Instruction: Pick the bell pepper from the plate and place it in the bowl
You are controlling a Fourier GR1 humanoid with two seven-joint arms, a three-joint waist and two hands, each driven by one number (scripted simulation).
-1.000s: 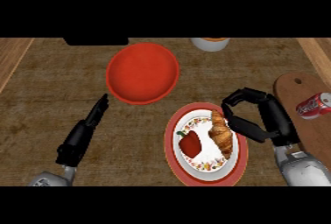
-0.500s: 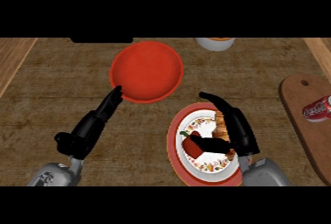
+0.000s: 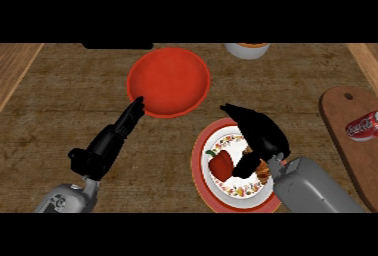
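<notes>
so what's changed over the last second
The right hand swung left from beside the plate to over it, thumb now beside the bell pepper, not closed on it. The left hand stretched forward to the rim of the red bowl. Pepper, plate, bowl and can stayed put.

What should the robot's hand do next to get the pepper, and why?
Probably the right hand should lower a little and curl its fingers round the bell pepper. That hand hangs open over the plate with its thumb beside the pepper, but it grips nothing yet. The pepper lies on the plate, not in the red bowl.
</notes>
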